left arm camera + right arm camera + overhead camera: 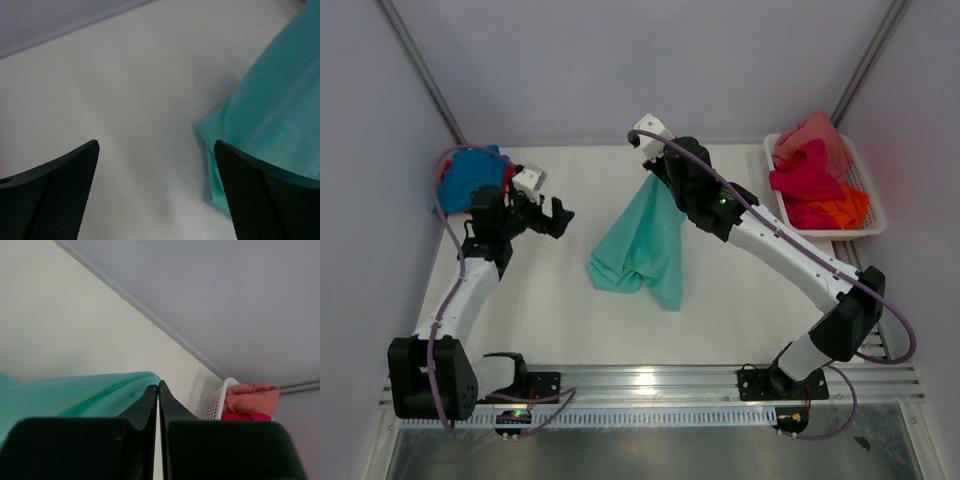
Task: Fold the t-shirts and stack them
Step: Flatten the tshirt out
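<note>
The teal tee (645, 245) is at centre, hanging from its raised top corner with its lower folds bunched. The blue tee (475, 175) and red tee (443, 172) lie folded in a stack at 10 o'clock. The salmon tee (815, 135), magenta tee (807, 175) and orange tee (845, 208) are heaped at 2 o'clock.

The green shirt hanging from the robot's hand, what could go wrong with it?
The right gripper pinches only a thin edge of the mint-teal t-shirt, so it might slip out and drop in a heap. The shirt's bottom lies bunched on the table, so it may fold crooked. The open left gripper could grab several layers there.
</note>
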